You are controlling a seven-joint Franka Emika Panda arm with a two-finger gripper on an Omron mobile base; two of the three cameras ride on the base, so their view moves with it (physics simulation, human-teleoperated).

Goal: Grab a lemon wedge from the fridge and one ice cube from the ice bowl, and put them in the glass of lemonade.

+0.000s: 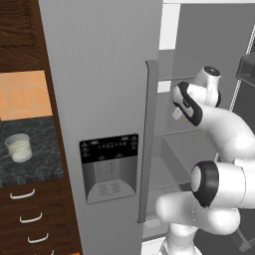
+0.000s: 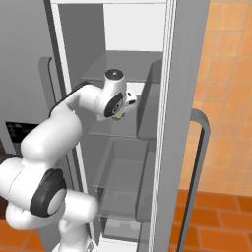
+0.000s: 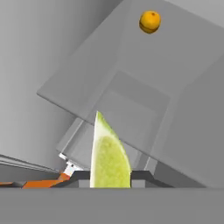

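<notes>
The grey fridge (image 1: 104, 89) has its left door closed, and its right door (image 2: 183, 118) is swung open. My gripper (image 3: 110, 177) is inside the open compartment above a glass shelf (image 3: 144, 78). It is shut on a yellow-green lemon wedge (image 3: 109, 157), whose point sticks up between the fingers. From the right base view the wedge (image 2: 118, 116) peeks out under the hand (image 2: 120, 114). The glass of lemonade (image 1: 18, 148) stands on the dark counter (image 1: 35, 159) left of the fridge. The ice bowl is out of view.
An orange (image 3: 150, 21) lies at the far end of the shelf. The closed door carries a long handle (image 1: 148, 139) and a black dispenser panel (image 1: 109, 166). Clear drawers (image 2: 118, 172) sit below. Wooden drawers (image 1: 30, 219) are under the counter.
</notes>
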